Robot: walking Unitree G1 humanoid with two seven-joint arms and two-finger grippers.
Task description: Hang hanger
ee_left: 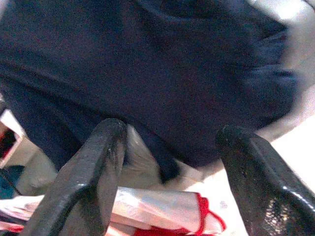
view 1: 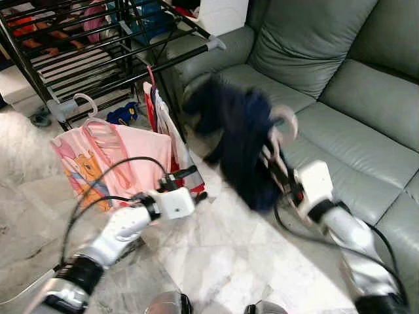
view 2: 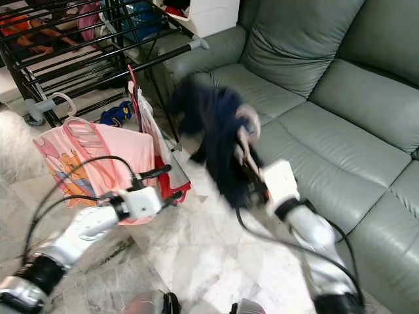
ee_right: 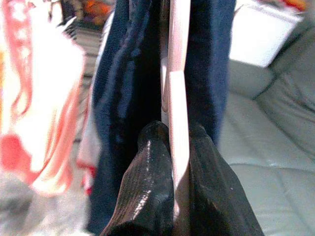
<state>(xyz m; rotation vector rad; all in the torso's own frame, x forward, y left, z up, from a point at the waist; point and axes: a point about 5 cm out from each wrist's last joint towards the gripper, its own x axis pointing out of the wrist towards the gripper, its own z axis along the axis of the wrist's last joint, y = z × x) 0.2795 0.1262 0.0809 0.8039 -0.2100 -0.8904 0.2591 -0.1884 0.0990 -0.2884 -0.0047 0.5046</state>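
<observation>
Hanger [ee_right: 178,98]: pale pink, pinched edge-on between the right end effector's [ee_right: 179,142] two black fingers; carries a dark navy garment [view 1: 242,140], held up in front of the sofa, motion-blurred.
Right end effector: pressed together on the hanger, arm raised from lower right, black cable trailing beneath.
Left end effector [view 1: 196,178]: fingers [ee_left: 93,172] spread apart, nothing between them; held beside the hanging clothes, pointing toward the navy garment.
Floor [view 1: 216,261]: light marble-look tiles, grey veining.
Sofa [view 1: 340,85]: grey-green leather, fills the right side, back cushions and seat visible.
Drying rack [view 1: 98,52]: black metal bars, upper left, grey end caps on the rails; blurred clothes in orange, pink and blue beneath the bars.
On rack, front rail: pink garment with cartoon bear print [view 1: 105,163] on a pink hanger with a white hook [view 1: 85,101]; just beside it white and red garments [view 1: 167,127] hanging close together.
Under rack: blue item [view 1: 123,114] on the floor, too blurred to identify.
White box [view 1: 222,14]: behind the rack's end, against the sofa arm.
</observation>
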